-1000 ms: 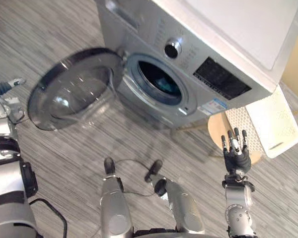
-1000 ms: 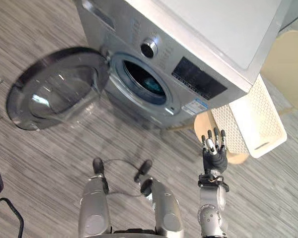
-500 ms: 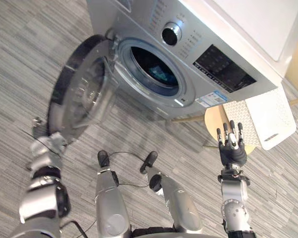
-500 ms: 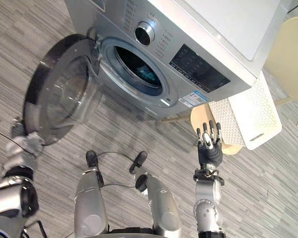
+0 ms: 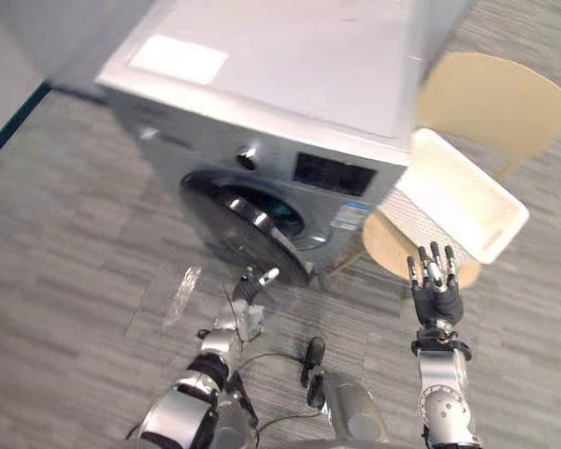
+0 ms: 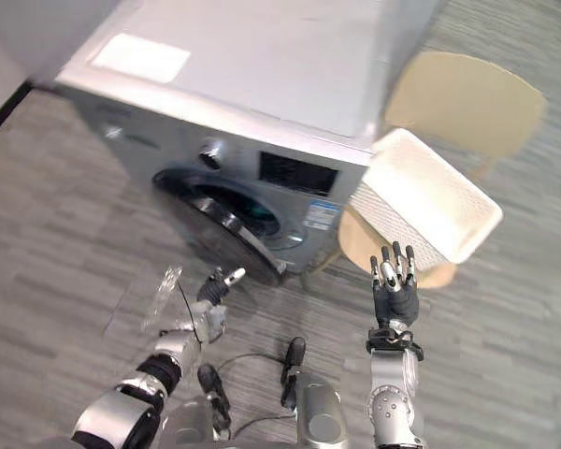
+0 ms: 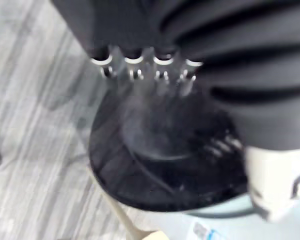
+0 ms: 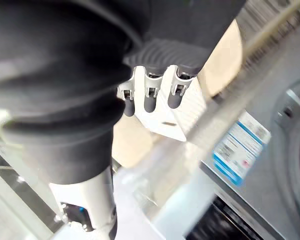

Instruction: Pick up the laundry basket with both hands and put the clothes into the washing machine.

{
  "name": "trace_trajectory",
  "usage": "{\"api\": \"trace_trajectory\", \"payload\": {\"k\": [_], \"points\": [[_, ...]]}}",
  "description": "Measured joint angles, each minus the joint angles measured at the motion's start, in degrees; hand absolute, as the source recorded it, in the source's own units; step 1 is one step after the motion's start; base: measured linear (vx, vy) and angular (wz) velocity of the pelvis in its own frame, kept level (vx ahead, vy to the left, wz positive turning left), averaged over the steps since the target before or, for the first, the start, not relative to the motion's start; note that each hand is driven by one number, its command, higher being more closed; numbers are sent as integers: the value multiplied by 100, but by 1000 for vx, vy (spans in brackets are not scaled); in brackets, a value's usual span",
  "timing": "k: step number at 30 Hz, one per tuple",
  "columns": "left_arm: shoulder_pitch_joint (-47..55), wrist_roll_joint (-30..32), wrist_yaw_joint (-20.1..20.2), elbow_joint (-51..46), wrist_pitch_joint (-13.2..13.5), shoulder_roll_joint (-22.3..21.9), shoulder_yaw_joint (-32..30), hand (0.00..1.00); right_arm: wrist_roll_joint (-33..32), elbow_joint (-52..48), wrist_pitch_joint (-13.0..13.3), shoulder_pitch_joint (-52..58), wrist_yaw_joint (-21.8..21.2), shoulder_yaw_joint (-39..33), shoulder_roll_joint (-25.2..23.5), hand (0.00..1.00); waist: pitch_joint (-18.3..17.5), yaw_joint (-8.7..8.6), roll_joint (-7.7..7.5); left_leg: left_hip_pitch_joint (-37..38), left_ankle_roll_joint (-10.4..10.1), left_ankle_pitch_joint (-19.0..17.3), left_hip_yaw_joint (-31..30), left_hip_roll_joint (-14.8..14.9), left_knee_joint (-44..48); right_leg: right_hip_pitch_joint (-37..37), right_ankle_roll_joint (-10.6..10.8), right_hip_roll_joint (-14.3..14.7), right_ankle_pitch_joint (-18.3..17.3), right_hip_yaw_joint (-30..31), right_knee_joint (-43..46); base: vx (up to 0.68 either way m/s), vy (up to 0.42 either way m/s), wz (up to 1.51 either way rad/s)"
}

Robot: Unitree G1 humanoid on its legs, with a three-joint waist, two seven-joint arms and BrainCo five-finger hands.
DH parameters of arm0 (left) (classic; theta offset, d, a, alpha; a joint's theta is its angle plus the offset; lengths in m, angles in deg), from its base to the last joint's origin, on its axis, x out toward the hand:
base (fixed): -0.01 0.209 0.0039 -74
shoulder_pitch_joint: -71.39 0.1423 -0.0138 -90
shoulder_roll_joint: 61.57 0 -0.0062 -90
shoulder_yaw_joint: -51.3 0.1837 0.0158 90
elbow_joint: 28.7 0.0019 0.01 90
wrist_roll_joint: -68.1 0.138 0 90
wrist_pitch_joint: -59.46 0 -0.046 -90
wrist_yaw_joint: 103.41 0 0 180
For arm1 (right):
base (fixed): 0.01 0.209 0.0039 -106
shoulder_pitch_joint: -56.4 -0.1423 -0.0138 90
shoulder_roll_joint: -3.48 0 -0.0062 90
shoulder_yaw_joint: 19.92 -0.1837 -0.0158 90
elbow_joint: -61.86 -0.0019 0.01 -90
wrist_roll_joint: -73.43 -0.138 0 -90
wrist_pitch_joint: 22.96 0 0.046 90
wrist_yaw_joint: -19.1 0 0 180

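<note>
floor: grey striped planks | round beige seat: right of centre | beige rounded panel: beyond it

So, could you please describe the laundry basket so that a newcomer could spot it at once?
Start at the silver washing machine; on the robot's right of it stands a pale wooden chair. The laundry basket stands upright on that chair, just beyond the raised right hand. It is the only white, perforated, box-shaped thing there.

Left robot hand by washer door
</note>
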Motion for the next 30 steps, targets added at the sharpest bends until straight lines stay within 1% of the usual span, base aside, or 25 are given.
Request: {"api": "trace_trajectory", "payload": {"k": [1,2,3,4,6,8,9,10,11,13,14,16,17,18,19,20,22,23,24,25,26,27,28,29,30], "points": [[-255,0,-121,4,70,224,-245,0,-1,3,7,-96,9,-60,73,0,-16,-38,43,107,29,19,322,-28,-66,-57,-9,58,266,183,-131,60,46,-145],[-378,0,-143,11,110,354,-366,0,-1,7,7,-121,12,-85,97,0,-20,-77,54,159,33,21,478,-29,-74,-75,-45,89,391,256,-193,62,17,-122],[-580,-12,-313,262,-25,571,-614,0,-3,5,26,-133,18,-137,156,0,-57,-212,118,211,32,21,583,-39,-90,-83,-68,143,474,403,-289,79,-13,-84],[-600,1,-367,406,-24,743,-840,0,-7,6,48,-141,27,-169,216,0,-63,-340,175,272,31,20,609,-47,-127,-90,-100,180,501,497,-306,86,-21,-66],[-600,-17,-409,562,-94,790,-1142,0,-8,6,61,-79,62,-261,261,0,-90,-337,222,322,24,24,664,-50,-140,-96,-105,204,504,575,-306,60,1,-30],[-594,-18,-377,558,-101,882,-1226,0,-9,5,69,-43,124,-283,260,0,-92,-332,227,329,15,29,661,-52,-146,-88,-106,204,505,583,-306,12,48,0],[-593,-14,-343,534,-83,918,-1367,0,-7,5,64,-45,123,-250,242,0,-92,-330,227,330,13,27,634,-56,-157,-68,-104,195,508,555,-317,-17,56,13],[-587,-12,-342,512,-55,934,-1401,0,-7,7,58,-34,123,-237,218,0,-91,-331,229,333,13,26,598,-56,-158,-28,-90,191,525,527,-358,-48,70,27],[-473,12,-311,295,10,968,-1502,0,-7,6,45,14,120,-239,154,0,-107,-322,241,340,5,10,507,-51,-162,113,-70,191,611,462,-541,-47,58,28],[-240,164,-221,75,174,989,-1636,0,-7,7,45,69,115,-255,138,0,-140,-318,282,344,18,-32,459,-49,-167,228,-60,192,665,400,-719,-49,58,21],[-85,242,-212,13,229,992,-1730,0,-8,8,45,106,115,-271,140,0,-163,-317,319,347,20,-33,418,-59,-168,291,-43,181,680,374,-802,-37,47,18],[474,377,-104,-24,243,961,-1981,0,-8,20,42,243,111,-312,140,0,-291,-300,471,368,24,-33,287,-82,-196,436,-36,170,682,277,-965,-28,55,22],[635,380,-94,-27,244,921,-2009,0,-7,24,41,287,110,-333,138,0,-333,-299,514,371,25,-32,239,-87,-213,483,-35,162,682,203,-1012,-4,55,29],[954,380,-93,-47,248,801,-2035,0,-8,57,42,354,106,-391,140,0,-399,-269,595,410,22,-28,163,-91,-270,558,-35,151,682,67,-1033,5,79,35],[1302,375,-70,-128,253,625,-2040,0,-7,168,42,373,103,-447,139,0,-428,-172,639,482,15,-22,83,-85,-293,681,-33,149,680,-20,-1034,2,87,36],[1475,375,-37,-173,268,519,-2040,0,-6,240,42,376,99,-467,142,0,-462,-126,655,501,15,-22,34,-78,-300,734,-26,146,675,-81,-1036,-6,98,48],[2162,346,69,-355,366,46,-2048,0,1,461,41,428,90,-491,117,0,-551,15,701,565,15,-23,-282,-78,-341,1004,82,86,554,-409,-1042,4,92,72],[2348,328,117,-380,374,-48,-2049,0,3,546,37,419,87,-488,96,0,-567,20,700,582,14,-23,-379,-80,-346,1082,104,65,505,-512,-1042,22,104,85],[2720,172,157,-375,370,-205,-2049,0,15,720,21,433,70,-485,20,0,-658,53,695,596,13,-19,-513,-87,-354,1196,132,36,478,-667,-1043,34,106,78],[3109,79,164,-353,369,-359,-2049,0,34,972,5,461,7,-484,-38,0,-745,152,680,649,14,-20,-622,-93,-354,1317,133,16,466,-788,-1044,43,103,65],[3285,66,164,-320,369,-425,-2051,0,57,1132,-2,480,-16,-449,-48,0,-793,223,673,668,15,-22,-664,-99,-356,1365,150,6,445,-823,-1047,55,93,56],[3537,110,190,-96,367,-517,-2056,0,229,1514,-19,489,-19,-425,-88,0,-894,346,664,676,19,-23,-792,-120,-364,1451,209,-26,388,-949,-1046,50,72,48],[3659,151,219,46,358,-545,-2068,0,360,1753,-56,456,-18,-410,-95,0,-907,377,659,703,19,-23,-875,-132,-368,1525,215,-39,379,-1006,-1046,71,102,67],[3864,221,283,358,336,-609,-2116,0,556,2280,-151,386,-18,-346,-84,0,-931,440,649,768,23,-25,-1013,-161,-384,1662,234,-77,338,-1139,-1046,55,81,65],[4069,209,332,578,325,-725,-2332,0,750,2859,-208,343,-24,-328,-85,0,-1011,504,655,784,26,-25,-1131,-196,-418,1746,290,-116,296,-1263,-1045,53,75,62]]}}
